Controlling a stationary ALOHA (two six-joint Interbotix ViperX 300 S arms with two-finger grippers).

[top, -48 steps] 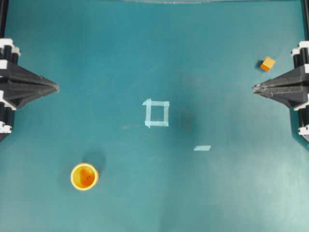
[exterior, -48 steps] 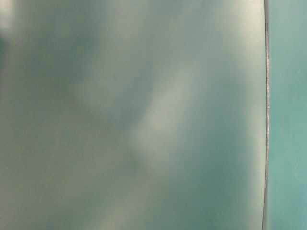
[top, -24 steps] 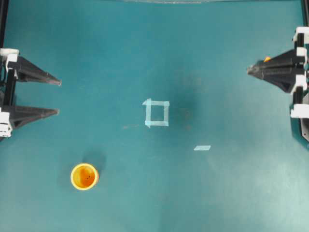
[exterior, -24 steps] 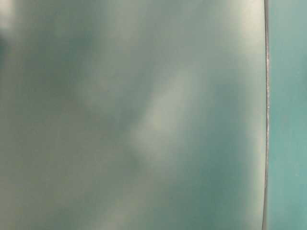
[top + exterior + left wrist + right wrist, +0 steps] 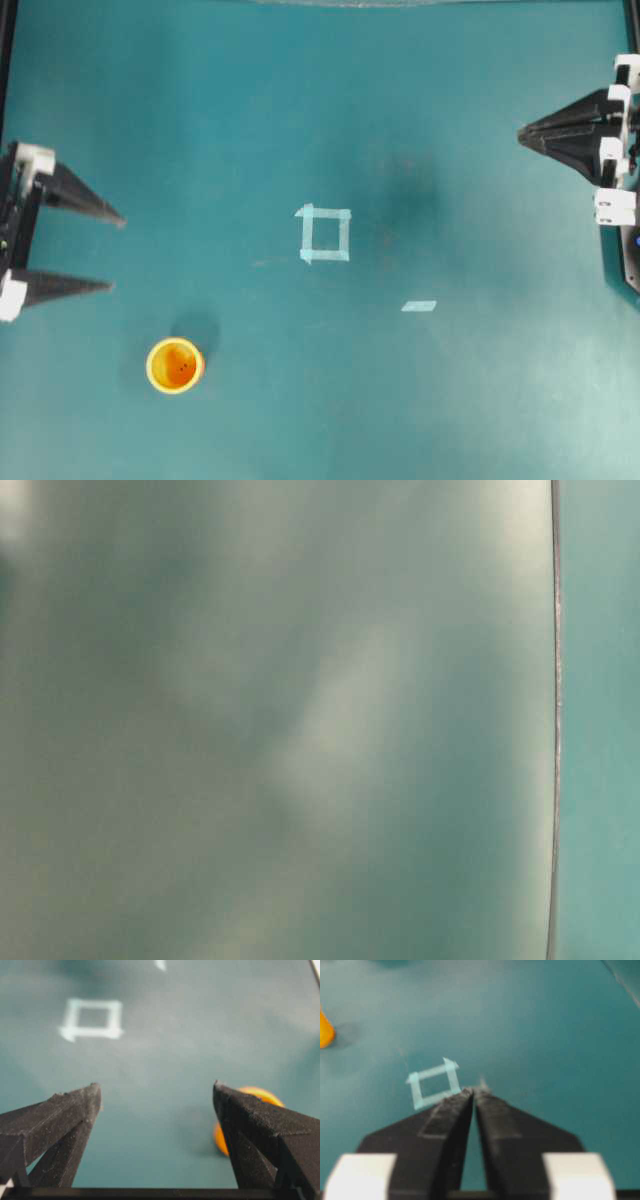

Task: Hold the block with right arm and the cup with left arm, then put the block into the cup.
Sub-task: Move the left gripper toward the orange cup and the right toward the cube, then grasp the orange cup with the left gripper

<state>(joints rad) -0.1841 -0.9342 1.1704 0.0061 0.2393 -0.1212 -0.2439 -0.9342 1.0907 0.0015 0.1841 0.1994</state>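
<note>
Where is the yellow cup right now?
In the overhead view the cup stands on the table's lower left, just below the left gripper and down-left of the tape square. The left wrist view shows it behind one finger.

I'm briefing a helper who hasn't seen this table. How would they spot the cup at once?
Start at the tape square in the middle of the teal table in the overhead view. Go toward the bottom-left corner: the cup stands there alone, below the left tool. It is the only round, yellow-orange thing in view, its inside darker orange.
</note>
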